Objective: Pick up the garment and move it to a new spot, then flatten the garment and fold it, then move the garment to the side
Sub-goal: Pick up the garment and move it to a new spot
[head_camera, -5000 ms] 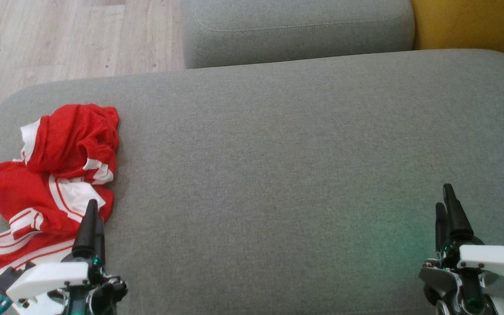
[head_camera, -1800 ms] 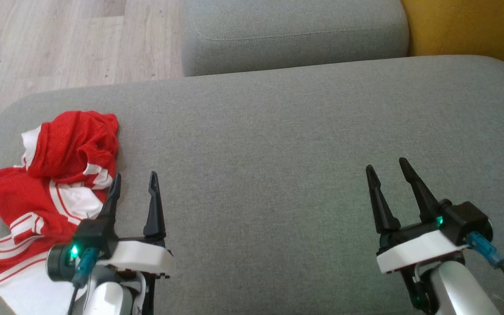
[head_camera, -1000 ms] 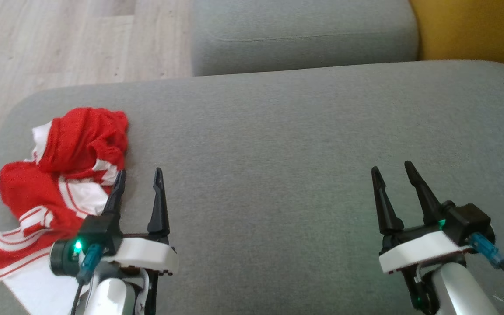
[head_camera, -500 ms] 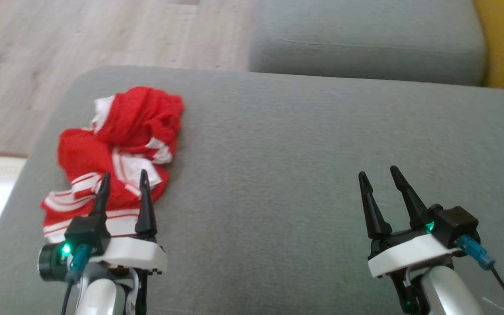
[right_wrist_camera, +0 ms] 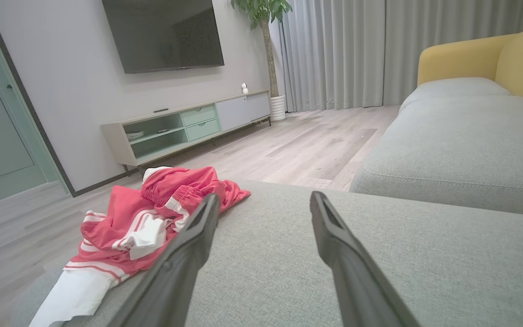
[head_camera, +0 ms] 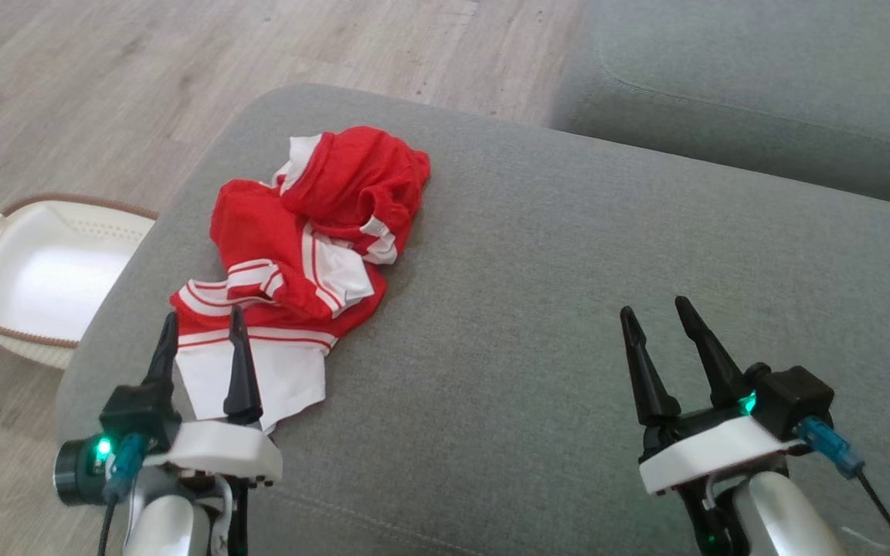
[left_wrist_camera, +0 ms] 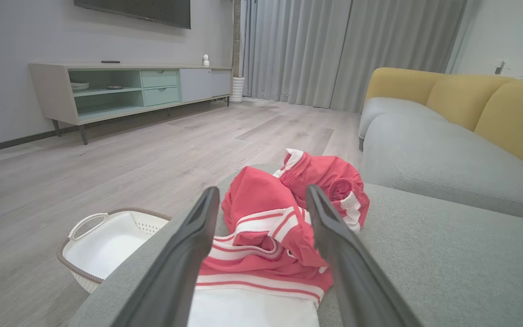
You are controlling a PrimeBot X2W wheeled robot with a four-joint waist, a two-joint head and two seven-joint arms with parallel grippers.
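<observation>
We note the crumpled red-and-white garment [head_camera: 314,232] lying at the left end of the grey cushion [head_camera: 568,278]; left pincer [head_camera: 204,323] wide open, empty, over its white hem; right pincer [head_camera: 653,307] open, empty, well apart

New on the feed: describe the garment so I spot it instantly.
Find the long grey cushion before the robot. At its left end, ahead of the left hand, lies a crumpled garment. It is bright red with white stripes, unlike the white basket on the floor.
</observation>
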